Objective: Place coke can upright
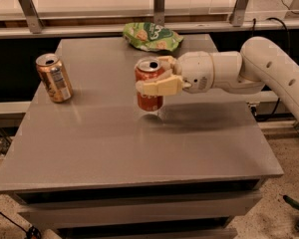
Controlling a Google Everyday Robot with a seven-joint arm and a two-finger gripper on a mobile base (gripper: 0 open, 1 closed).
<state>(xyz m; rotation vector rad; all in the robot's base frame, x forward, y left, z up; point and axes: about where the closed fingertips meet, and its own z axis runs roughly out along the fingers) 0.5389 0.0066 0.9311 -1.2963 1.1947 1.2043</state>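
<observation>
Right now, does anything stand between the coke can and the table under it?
Nothing visible does. The tool grips the coke can upright over bare table; the gold can and the green bag are well aside.

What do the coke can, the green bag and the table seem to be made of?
The coke can, upright in the gripper mid-table: painted metal, silvery top. The green bag: probably thin plastic film, crinkled, glossy. The table: smooth grey, dull sheen; laminate or metal, unclear.

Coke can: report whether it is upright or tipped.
Upright. The coke can shows its silver top facing up, clamped by the end effector over the table.
</observation>
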